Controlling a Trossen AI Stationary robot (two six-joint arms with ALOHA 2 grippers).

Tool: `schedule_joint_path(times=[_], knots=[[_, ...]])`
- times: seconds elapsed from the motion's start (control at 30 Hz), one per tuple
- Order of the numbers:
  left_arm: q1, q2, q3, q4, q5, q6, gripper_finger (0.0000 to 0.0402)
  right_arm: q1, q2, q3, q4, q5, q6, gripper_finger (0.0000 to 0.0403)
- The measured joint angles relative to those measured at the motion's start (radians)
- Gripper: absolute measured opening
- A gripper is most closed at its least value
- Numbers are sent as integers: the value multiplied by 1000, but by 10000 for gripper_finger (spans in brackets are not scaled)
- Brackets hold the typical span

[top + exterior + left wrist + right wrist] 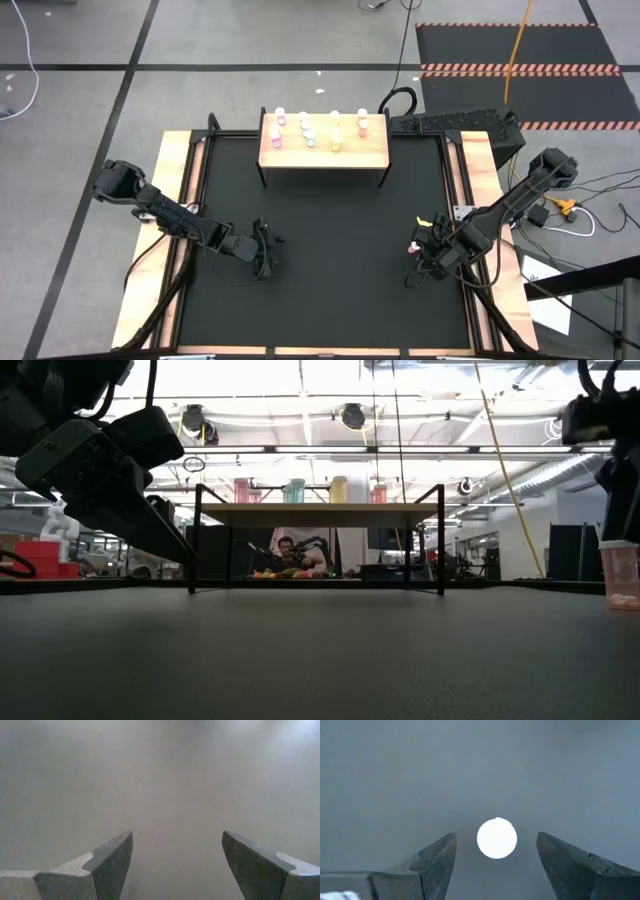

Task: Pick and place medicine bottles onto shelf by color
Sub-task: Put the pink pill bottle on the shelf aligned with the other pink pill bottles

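One pink bottle [496,838] left on mat at frame right, centred between spread right gripper [495,862] fingers, ungripped. Others sorted on shelf [324,152]. Left gripper [176,865] spread, idle, lower left.

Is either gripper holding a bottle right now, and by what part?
Neither. The right gripper is open over a bottle, its fingers clear of the white cap. The left gripper is open and empty.

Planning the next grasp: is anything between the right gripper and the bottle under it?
Nothing visible. The right gripper hangs open straight over the bottle, whose white cap shows between its fingers with only bare mat around it.
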Motion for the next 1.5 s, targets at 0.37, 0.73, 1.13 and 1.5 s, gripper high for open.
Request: schedule_joint_path(times=[0.37, 0.73, 1.13, 1.5], knots=[[0, 0, 0, 0, 0, -20, 305, -13, -76, -106, 117, 1, 28, 212], [0, 0, 0, 0, 0, -25, 305, -14, -96, -120, 120, 2, 26, 133], [0, 0, 0, 0, -1, -23, 305, -136, -179, -50, 198, 2, -142, 118], [35, 0, 0, 2, -1, -31, 305, -640, 10, 419, 123, -116, -910, 118]])
